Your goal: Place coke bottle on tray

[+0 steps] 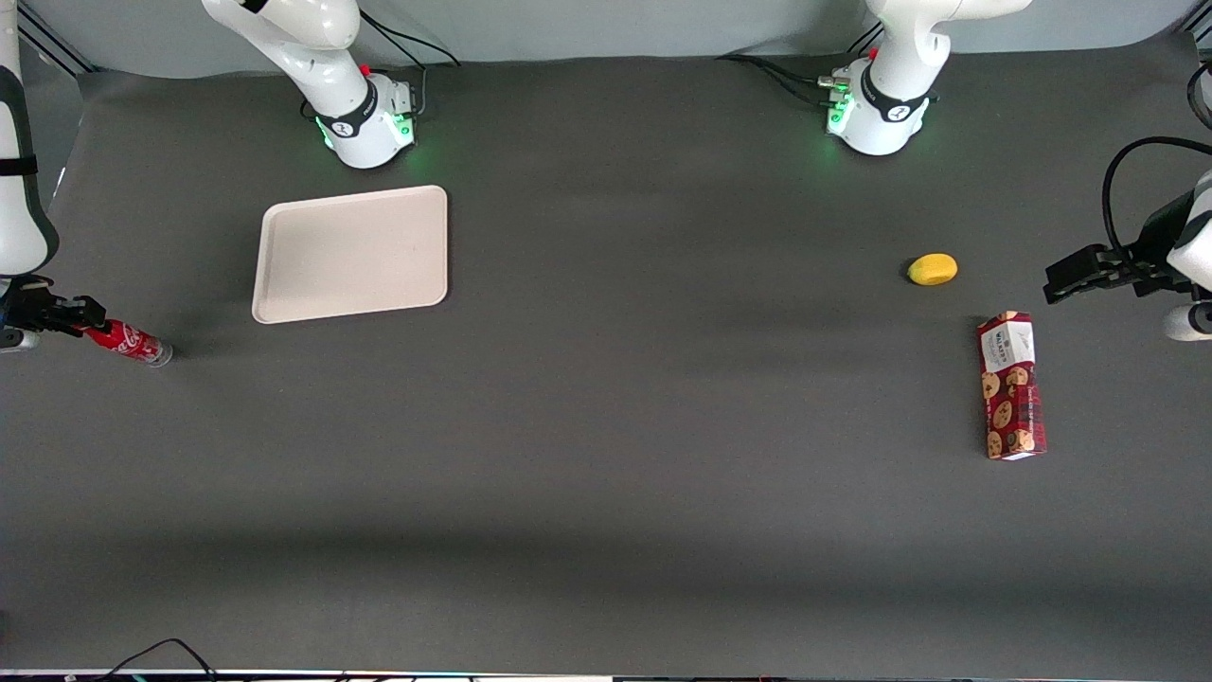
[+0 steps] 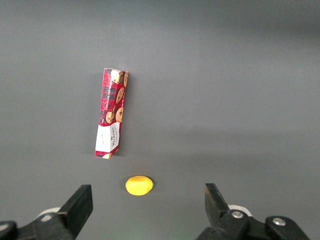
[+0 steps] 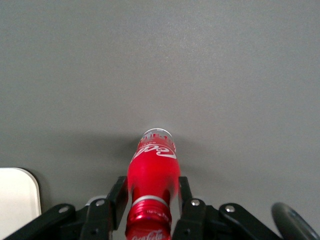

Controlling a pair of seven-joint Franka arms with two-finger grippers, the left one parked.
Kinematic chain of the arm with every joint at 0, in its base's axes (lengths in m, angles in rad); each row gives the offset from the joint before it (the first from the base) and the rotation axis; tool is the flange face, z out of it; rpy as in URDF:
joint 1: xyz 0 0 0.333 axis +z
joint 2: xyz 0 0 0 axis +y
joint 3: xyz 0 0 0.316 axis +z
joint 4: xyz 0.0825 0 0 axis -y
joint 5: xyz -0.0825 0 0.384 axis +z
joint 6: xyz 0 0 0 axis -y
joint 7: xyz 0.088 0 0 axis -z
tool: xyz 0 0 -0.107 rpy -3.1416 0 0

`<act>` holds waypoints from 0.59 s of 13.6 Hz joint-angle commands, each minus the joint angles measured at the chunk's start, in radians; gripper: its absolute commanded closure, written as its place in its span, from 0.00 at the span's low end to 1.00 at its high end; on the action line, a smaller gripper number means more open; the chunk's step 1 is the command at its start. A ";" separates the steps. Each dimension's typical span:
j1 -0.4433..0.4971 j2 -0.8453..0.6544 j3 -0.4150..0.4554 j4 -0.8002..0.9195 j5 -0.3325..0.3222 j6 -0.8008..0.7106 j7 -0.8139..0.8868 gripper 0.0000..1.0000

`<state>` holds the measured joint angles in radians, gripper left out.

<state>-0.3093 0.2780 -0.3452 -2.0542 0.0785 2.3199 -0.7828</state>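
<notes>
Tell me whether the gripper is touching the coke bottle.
Not touching yet. The right wrist view shows the gripper with its jaws still open on both sides of the coke bottle.

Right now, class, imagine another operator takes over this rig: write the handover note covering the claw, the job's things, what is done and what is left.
Claw: half open, closing on the coke bottle near the neck, at the working arm's end of the table.
Coke bottle: upright, not yet held, silvery base pointing away from the claw; whether it touches the table cannot be told.
Tray: nothing on it, lying near the working arm's base, farther from the front camera than the bottle.
Done: claw brought around the bottle.
Left: grasp the bottle, carry it over the tray, set it down, release.
</notes>
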 commanded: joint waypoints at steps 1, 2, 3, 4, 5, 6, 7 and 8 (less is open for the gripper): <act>-0.008 0.004 0.008 -0.003 0.026 0.016 -0.036 0.56; -0.007 0.004 0.008 -0.003 0.026 0.016 -0.036 0.65; -0.007 0.004 0.008 -0.001 0.026 0.015 -0.036 0.80; -0.005 0.004 0.008 -0.001 0.026 0.015 -0.035 0.97; -0.005 0.004 0.008 0.000 0.026 0.015 -0.032 1.00; -0.004 0.003 0.008 0.003 0.026 0.013 -0.026 1.00; -0.004 0.001 0.008 0.008 0.026 0.010 -0.020 1.00; -0.004 -0.005 0.008 0.009 0.026 0.010 -0.012 1.00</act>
<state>-0.3092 0.2776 -0.3430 -2.0518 0.0788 2.3200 -0.7831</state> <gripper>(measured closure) 0.643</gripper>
